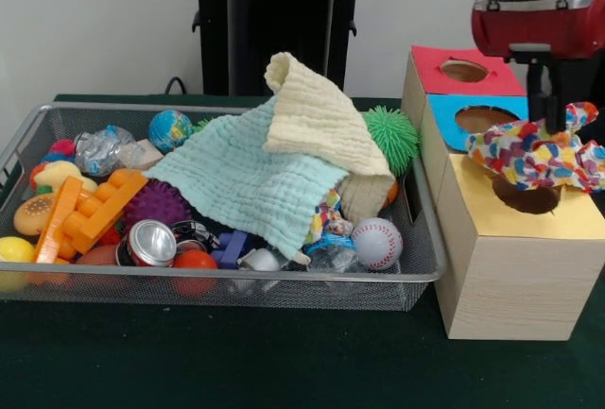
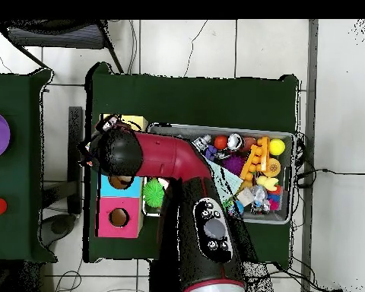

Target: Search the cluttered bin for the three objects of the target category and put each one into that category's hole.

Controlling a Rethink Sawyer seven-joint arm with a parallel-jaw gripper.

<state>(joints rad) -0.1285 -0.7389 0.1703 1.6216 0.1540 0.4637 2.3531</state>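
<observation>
My gripper (image 1: 546, 128) is shut on a white polka-dot cloth (image 1: 534, 156) and holds it bunched just above the round dark hole (image 1: 529, 201) of the yellow-topped wood box (image 1: 510, 267). The cloth hangs over the hole's far edge and hides part of it. The wire mesh bin (image 1: 236, 278) stands to the left of the boxes. A small colourful printed piece (image 1: 326, 213) peeks out under the mint-green cloth (image 1: 246, 178). In the overhead view my arm (image 2: 178, 160) reaches across the bin (image 2: 231, 130) over the boxes and hides the gripper and hole.
A cream waffle cloth (image 1: 317, 121) lies on the mint one. The bin also holds a green spiky ball (image 1: 392, 135), baseball (image 1: 376, 242), can (image 1: 151, 242), orange toy (image 1: 95, 211) and globe ball (image 1: 170, 129). Blue-topped (image 1: 473, 116) and red-topped (image 1: 458, 69) boxes stand behind the yellow one.
</observation>
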